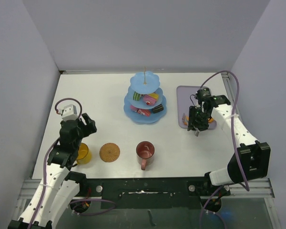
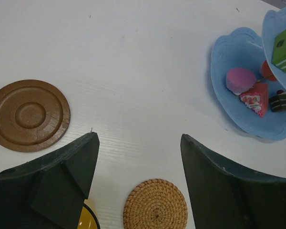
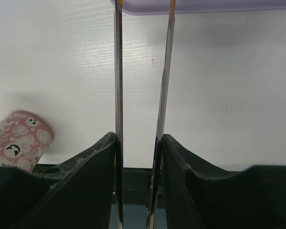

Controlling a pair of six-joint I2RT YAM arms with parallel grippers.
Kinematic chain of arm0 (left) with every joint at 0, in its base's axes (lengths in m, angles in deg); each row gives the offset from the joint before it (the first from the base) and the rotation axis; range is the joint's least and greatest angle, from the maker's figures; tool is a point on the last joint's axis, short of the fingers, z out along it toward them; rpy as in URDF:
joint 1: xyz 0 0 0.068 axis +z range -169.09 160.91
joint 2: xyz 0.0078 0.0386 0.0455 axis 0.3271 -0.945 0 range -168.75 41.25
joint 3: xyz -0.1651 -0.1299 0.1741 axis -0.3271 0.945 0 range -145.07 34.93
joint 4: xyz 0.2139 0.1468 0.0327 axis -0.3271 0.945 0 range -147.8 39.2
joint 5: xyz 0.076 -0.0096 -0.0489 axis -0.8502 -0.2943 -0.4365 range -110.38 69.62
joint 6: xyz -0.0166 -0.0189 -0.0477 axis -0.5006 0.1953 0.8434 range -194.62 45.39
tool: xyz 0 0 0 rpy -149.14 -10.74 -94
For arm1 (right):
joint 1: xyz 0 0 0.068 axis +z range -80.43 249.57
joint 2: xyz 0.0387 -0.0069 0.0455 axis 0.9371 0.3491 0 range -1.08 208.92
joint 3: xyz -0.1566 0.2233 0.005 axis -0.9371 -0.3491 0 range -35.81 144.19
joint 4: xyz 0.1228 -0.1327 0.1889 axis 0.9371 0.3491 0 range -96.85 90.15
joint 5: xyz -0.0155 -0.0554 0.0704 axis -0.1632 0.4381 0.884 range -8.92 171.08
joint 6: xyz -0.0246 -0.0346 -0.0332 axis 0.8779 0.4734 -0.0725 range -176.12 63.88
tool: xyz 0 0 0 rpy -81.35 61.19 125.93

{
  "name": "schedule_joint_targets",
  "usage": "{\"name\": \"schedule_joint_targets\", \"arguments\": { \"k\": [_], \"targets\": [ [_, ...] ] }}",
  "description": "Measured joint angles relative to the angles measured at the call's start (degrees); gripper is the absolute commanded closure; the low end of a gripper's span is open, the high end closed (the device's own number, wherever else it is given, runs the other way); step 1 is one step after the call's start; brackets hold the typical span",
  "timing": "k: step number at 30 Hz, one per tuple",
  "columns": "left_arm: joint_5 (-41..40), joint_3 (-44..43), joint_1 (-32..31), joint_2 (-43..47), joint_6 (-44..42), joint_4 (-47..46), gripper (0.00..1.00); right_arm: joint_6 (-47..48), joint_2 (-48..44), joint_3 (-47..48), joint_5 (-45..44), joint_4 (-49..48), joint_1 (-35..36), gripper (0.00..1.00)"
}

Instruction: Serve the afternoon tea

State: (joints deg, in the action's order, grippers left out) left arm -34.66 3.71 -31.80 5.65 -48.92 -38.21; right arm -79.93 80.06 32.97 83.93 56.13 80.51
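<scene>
Surface: white and matt, shut in by pale lilac-grey walls; every tea thing is carried on it.
Centre: the stand (image 1: 145, 98), light blue with three scalloped tiers on a thin rod, is set at the far middle.
Food: toy cakes (image 2: 240, 80) are seen on the tiers. A few more lie on the lilac tray (image 1: 183, 98), just right of the stand.
Right side: the right tool (image 3: 139, 138) is closed partway onto the tongs (image 3: 118, 71). Both thin blades are pressed between its fingers and run toward the tray's near edge.
Left side: the left tool (image 2: 138, 138) is spread wide and nothing is gripped. It hangs just beside the yellow mug (image 1: 83, 153).
Drinks: the dark-red mug (image 1: 145, 150) is placed near the middle of the near edge, handle toward the arms.
Mats: the woven coaster (image 1: 109, 152) lies between the two mugs. The wooden coaster (image 2: 28, 114) is seen only from the left wrist, apart to the left. No mug is borne by either.
Cake handling: the pieces are judged small, very light and easily flicked off smooth metal. A low, gentle pinch across opposite flat sides is advised.
Mug handling: both are judged stiff, smooth and light, so easily tipped. The wall at the rim, or the handle, is the likely hold.
Stand handling: it is judged top-heavy and is best not nudged.
</scene>
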Motion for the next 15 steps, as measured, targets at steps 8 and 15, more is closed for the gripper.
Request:
{"name": "schedule_joint_targets", "arguments": {
  "k": [8,15],
  "targets": [
    [-0.2,-1.7,0.0,-0.1,0.2,0.3,0.32,0.8,1.4,0.0,0.3,0.2,0.3,0.68],
    [-0.3,-2.4,0.0,-0.1,0.1,1.7,0.32,1.1,1.8,1.3,-1.8,1.6,0.5,0.75]
  ]
}}
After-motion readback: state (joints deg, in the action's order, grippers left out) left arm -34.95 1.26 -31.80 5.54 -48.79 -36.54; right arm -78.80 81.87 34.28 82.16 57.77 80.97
